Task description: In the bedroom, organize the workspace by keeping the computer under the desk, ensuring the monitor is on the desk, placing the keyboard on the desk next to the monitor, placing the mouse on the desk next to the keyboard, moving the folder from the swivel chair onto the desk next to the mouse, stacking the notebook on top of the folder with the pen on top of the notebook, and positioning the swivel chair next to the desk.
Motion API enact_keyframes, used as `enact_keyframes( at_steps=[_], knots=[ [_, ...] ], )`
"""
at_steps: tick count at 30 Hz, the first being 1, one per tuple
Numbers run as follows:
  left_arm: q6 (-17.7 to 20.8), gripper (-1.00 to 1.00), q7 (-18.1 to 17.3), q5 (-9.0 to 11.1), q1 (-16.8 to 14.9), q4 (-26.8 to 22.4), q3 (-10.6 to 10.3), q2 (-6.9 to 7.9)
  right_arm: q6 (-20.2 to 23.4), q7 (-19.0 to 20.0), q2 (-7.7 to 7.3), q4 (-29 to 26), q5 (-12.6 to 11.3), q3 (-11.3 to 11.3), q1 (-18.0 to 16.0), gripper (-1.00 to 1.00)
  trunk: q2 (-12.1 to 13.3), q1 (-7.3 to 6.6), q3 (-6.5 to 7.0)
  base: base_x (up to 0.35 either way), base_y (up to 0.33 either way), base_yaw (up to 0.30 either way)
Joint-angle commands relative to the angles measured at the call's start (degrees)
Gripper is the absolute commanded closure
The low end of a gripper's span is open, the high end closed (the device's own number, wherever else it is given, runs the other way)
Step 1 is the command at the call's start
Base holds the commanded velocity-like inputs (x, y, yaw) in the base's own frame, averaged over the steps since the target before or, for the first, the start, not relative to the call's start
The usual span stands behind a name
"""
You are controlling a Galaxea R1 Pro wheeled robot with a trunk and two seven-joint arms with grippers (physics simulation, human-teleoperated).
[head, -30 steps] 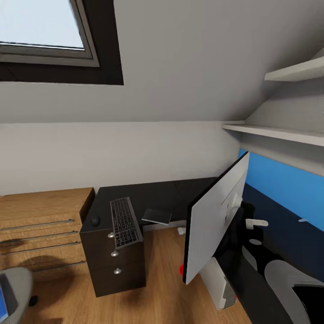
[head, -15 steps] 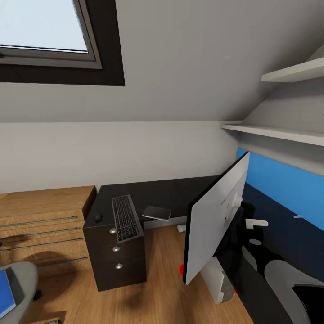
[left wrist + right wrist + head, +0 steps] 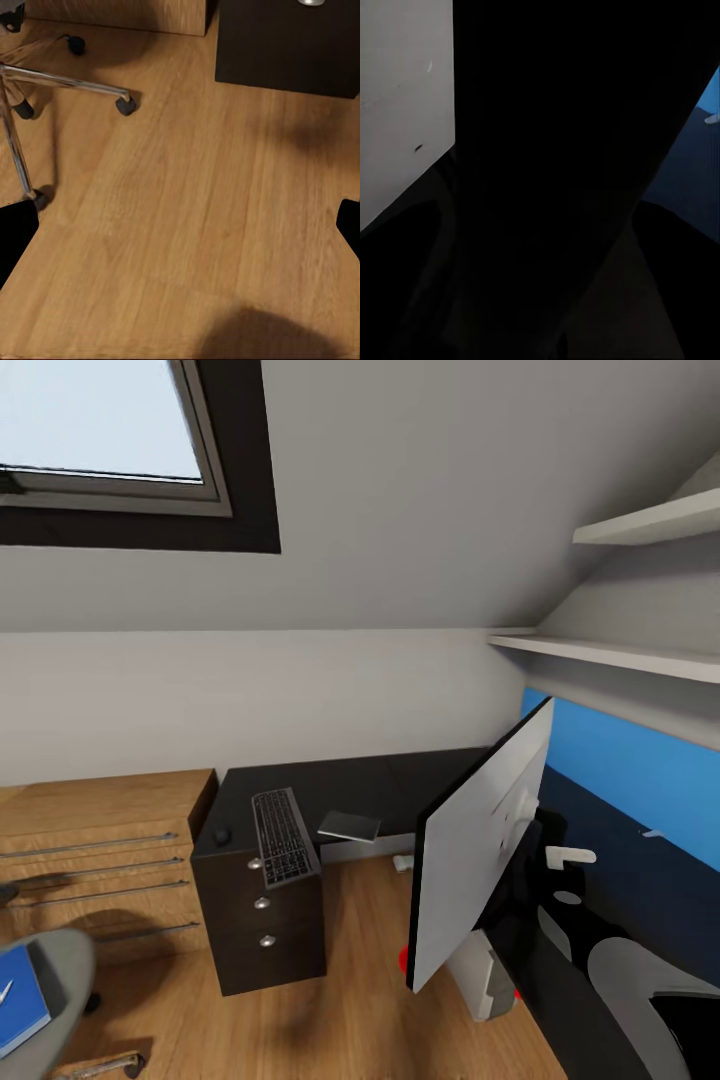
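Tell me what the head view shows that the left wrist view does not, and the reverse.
Head view, not left wrist view: the monitor in the right gripper, the keyboard, mouse and notebook on the desk, the computer under it, and the folder on the chair.
Left wrist view, not head view: the left gripper, fingers wide apart above the floor.
Both: the wood floor, the desk's dark drawer unit and the chair's chrome base.
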Motion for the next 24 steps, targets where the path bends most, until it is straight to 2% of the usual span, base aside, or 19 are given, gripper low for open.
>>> enact_keyframes(
  at_steps=[1,24],
  knots=[
    [-0.05,-1.0,0.16,0.18,0.03,-0.12,-0.11,-0.01,-0.23,-0.1,-0.01,0.03,-0.18,0.15,-0.05,1.0,-0.05,-0.03,-0.06,-0.296,0.0,0.0],
    [-0.06,-1.0,0.17,0.18,0.03,-0.1,-0.11,-0.01,-0.16,-0.1,0.08,0.07,-0.18,0.35,-0.05,1.0,-0.05,-0.03,-0.06,-0.297,0.0,0.0]
  ],
)
